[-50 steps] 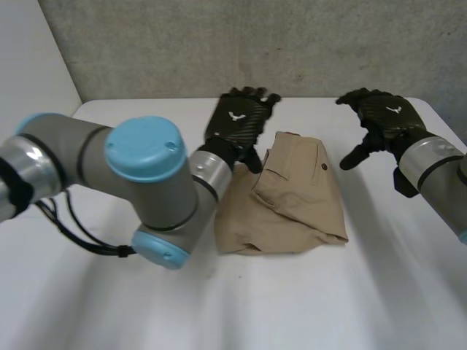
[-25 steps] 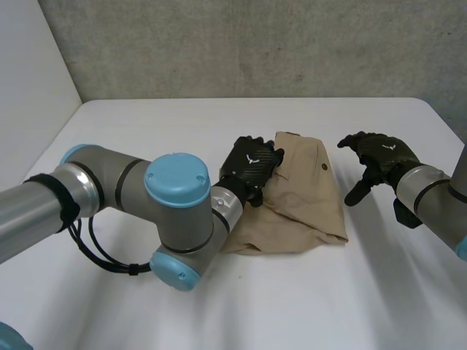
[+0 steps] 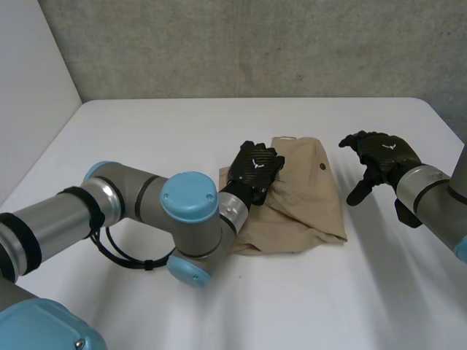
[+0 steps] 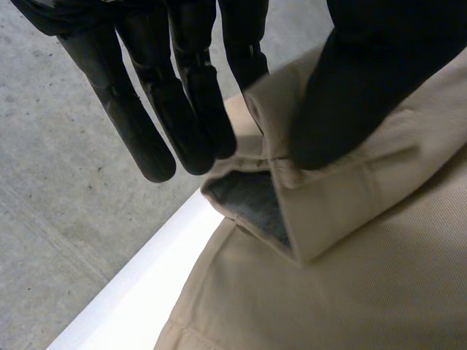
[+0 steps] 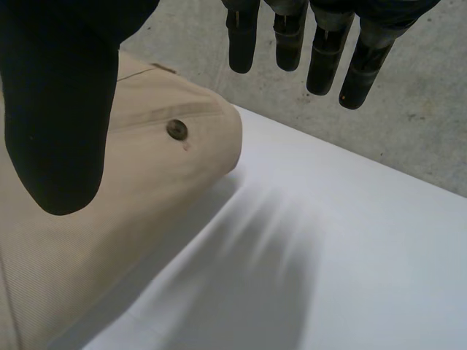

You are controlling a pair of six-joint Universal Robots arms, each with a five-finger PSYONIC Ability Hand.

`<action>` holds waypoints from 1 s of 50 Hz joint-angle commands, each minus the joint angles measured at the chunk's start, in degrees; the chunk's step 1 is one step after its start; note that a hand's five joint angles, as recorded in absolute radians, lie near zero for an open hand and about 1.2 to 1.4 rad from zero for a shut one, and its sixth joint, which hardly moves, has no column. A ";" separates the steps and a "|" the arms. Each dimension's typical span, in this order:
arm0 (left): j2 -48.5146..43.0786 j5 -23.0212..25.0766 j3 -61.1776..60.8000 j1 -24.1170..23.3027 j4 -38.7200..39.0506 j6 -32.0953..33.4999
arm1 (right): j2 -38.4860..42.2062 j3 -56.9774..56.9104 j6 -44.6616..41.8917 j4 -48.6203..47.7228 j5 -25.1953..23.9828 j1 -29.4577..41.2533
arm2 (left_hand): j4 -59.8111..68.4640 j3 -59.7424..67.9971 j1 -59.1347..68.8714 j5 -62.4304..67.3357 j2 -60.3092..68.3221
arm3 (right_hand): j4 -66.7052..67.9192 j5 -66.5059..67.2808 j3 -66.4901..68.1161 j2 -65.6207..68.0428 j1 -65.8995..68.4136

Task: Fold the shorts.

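As I look across from the left, the robot's grey left arm point(image 3: 146, 211) with its light-blue caps reaches over the white table point(image 3: 131, 131). It ends in the black left hand point(image 3: 254, 169), which is set on one edge of the tan woven-cloth shorts point(image 3: 310, 200). From that arm's wrist camera, the thumb point(image 4: 365, 80) bears down on a turned-up hem. The fingers point(image 4: 182, 95) run out straight on the hem's far side, so the cloth looks pinched between them, and a grey inner face shows in the fold just by the fingertips. The shorts spread away from this hand toward the other one, lying on the table as a doubled-over, rumpled bundle.

I'd judge them light, soft and limp. They won't hold a shape once lifted and are neither slippery nor fragile, and the hems and waistband look thicker. A hem or a corner seems the place to take hold, with every layer caught together, since a pinch on the top layer alone could let the rest sag and spoil the fold.

Further right, the black right hand point(image 3: 381, 154) hovers just beside the shorts without touching them. Its fingers point(image 5: 325, 51) are straight and well apart from the thumb, holding nothing. A small dark button point(image 5: 175, 130) on the cloth sits near that thumb
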 commanded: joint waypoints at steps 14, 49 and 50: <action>19.80 -1.24 -21.74 1.15 0.63 11.15 | 3.40 -10.49 0.62 9.46 -0.51 6.01 | 15.95 16.22 18.69 17.61 16.02 | -3.22 -3.67 -2.09 -2.18 -1.49; 29.83 -11.09 -30.56 0.80 -1.31 15.22 | 25.03 -29.14 -4.74 22.92 -2.97 12.70 | -51.99 -51.72 -49.25 -50.33 -51.92 | -3.22 -3.67 -2.09 -2.18 -1.49; 29.92 -11.00 -29.59 0.98 -1.31 14.34 | 24.94 -28.96 -4.83 23.01 -3.06 12.70 | -51.99 -51.72 -49.25 -50.33 -51.92 | -3.22 -3.67 -2.09 -2.18 -1.49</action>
